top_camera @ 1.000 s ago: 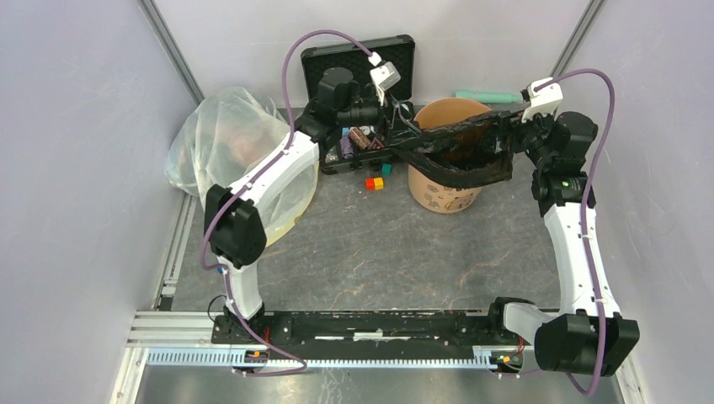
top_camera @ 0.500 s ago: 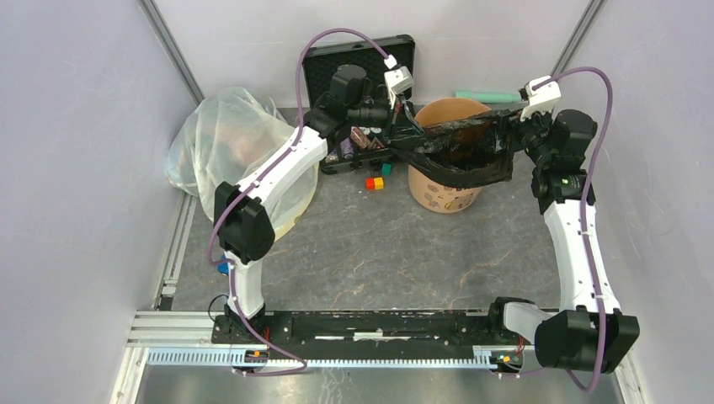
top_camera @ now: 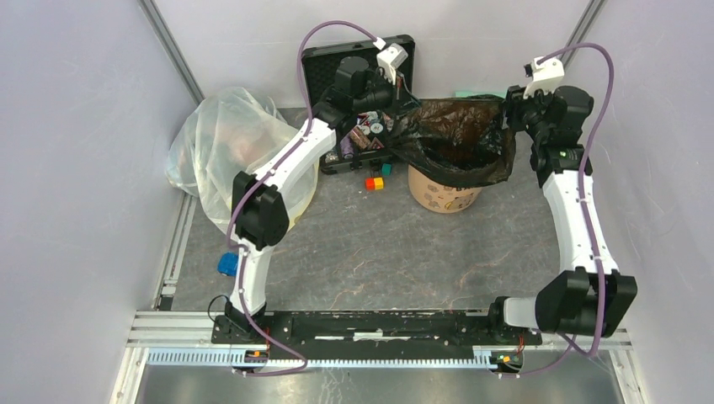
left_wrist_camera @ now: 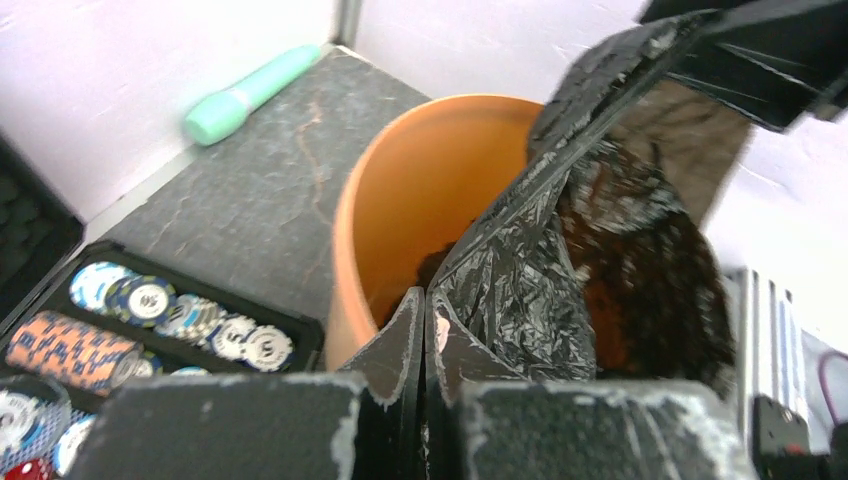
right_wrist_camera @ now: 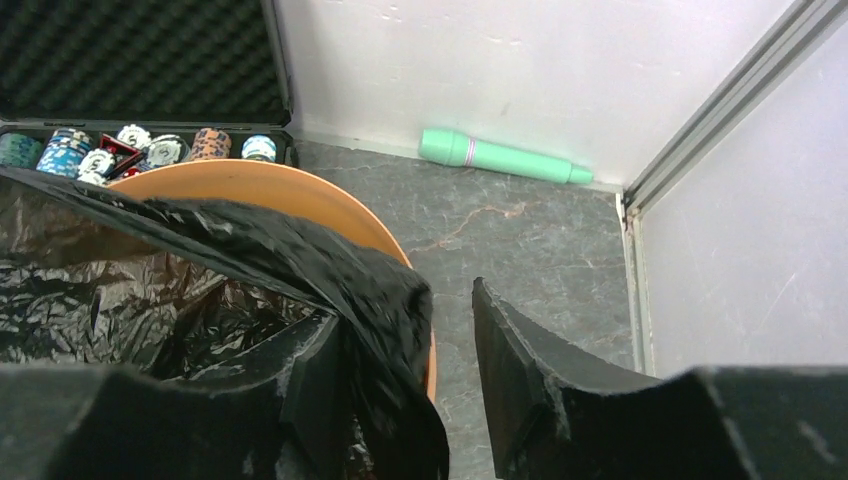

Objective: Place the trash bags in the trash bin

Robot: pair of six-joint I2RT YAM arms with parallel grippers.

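The black crinkled trash bag (top_camera: 459, 139) is spread open over the mouth of the peach-orange trash bin (top_camera: 444, 195), stretched between both grippers. My left gripper (top_camera: 394, 126) is at the bin's left rim, shut on the bag's edge. In the left wrist view the bag (left_wrist_camera: 560, 270) runs up from the closed left gripper (left_wrist_camera: 428, 300) above the bin (left_wrist_camera: 420, 190). My right gripper (top_camera: 511, 118) hangs at the right rim, open. In the right wrist view the bag (right_wrist_camera: 200, 290) drapes over the left finger of the right gripper (right_wrist_camera: 405, 305), with the bin's rim (right_wrist_camera: 300, 190) beneath.
An open black case (top_camera: 358, 67) with poker chips (left_wrist_camera: 150, 310) stands behind the left gripper. A mint-green cylinder (top_camera: 488, 97) lies by the back wall. A big clear bag (top_camera: 231, 151) sits at the left. Small coloured cubes (top_camera: 375, 181) lie beside the bin. Walls stand close on both sides.
The left gripper closed on the bag's edge and drew back. The right gripper moved toward the back wall and its jaws narrowed. The bag went from a flat band to an open mouth.
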